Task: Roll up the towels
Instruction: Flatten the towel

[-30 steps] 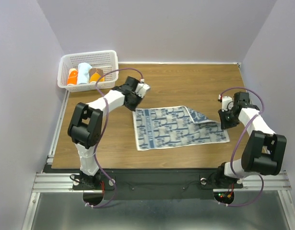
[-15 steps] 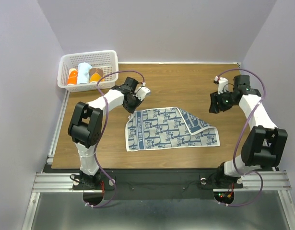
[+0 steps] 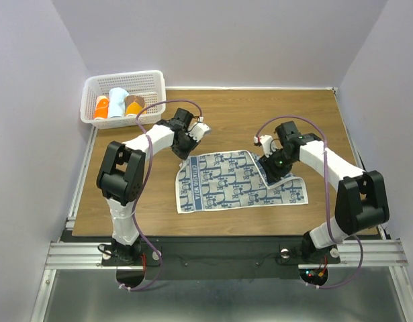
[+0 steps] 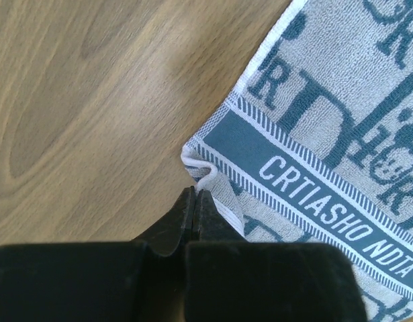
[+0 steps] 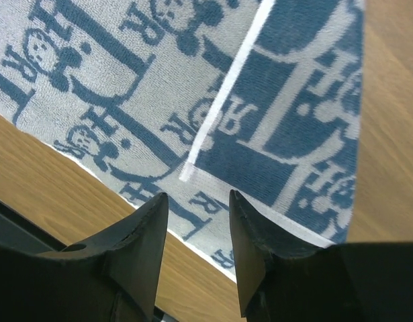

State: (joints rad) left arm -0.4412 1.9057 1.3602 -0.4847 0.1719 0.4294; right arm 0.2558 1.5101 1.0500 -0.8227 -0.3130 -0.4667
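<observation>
The towel (image 3: 226,181) lies spread on the wooden table, pale grey side up with navy print. Its far right corner is folded over, showing the navy side (image 3: 277,166). My left gripper (image 3: 187,151) is at the towel's far left corner. In the left wrist view its jaws (image 4: 195,195) are shut, pinching the puckered white-edged corner of the towel (image 4: 327,134). My right gripper (image 3: 269,169) hovers open over the folded flap. In the right wrist view its gripper (image 5: 198,200) is empty above the towel (image 5: 92,80), next to the navy flap (image 5: 307,121).
A white plastic basket (image 3: 152,79) stands at the far left with three rolled towels: orange (image 3: 101,106), light blue (image 3: 117,102) and brown (image 3: 133,104). Walls close the table at the back and both sides.
The right arm swung left from the table's right side to over the folded flap. The towel slid left, pulled by its far left corner, and its right part now lies flat, its corner folded over.
</observation>
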